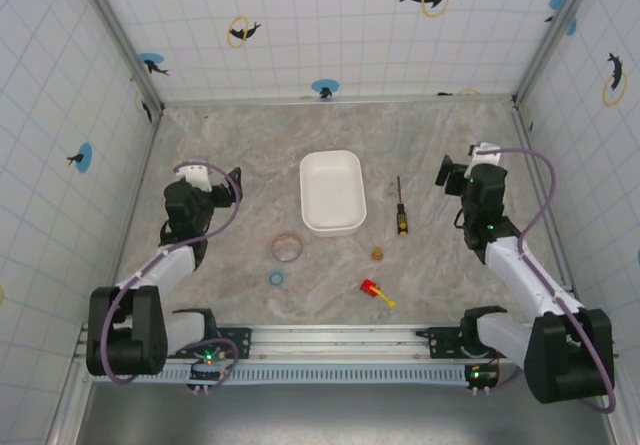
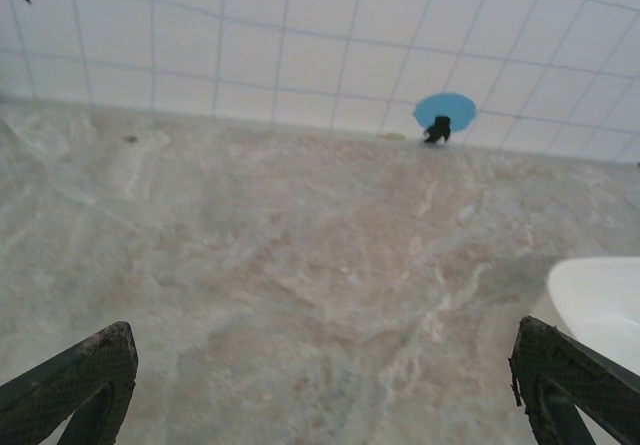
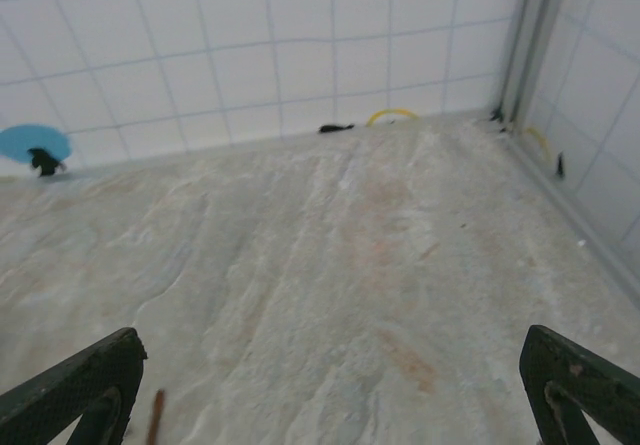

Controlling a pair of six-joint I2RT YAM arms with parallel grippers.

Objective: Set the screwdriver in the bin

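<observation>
Screwdriver is seen centre-right in the top view, right of the bin and not touching it. Long axis runs up-down the frame, handle at the lower end. Right gripper is judged nearer, screwdriver at its lower left; jaws spread wide. Left gripper, jaws also apart, is placed left of the bin.

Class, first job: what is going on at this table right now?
Nothing is held yet. The left hand and right hand are both open, one at each side of the table. The screwdriver lies on the table just right of the empty white bin, not touching it, nearer the right hand.
</observation>
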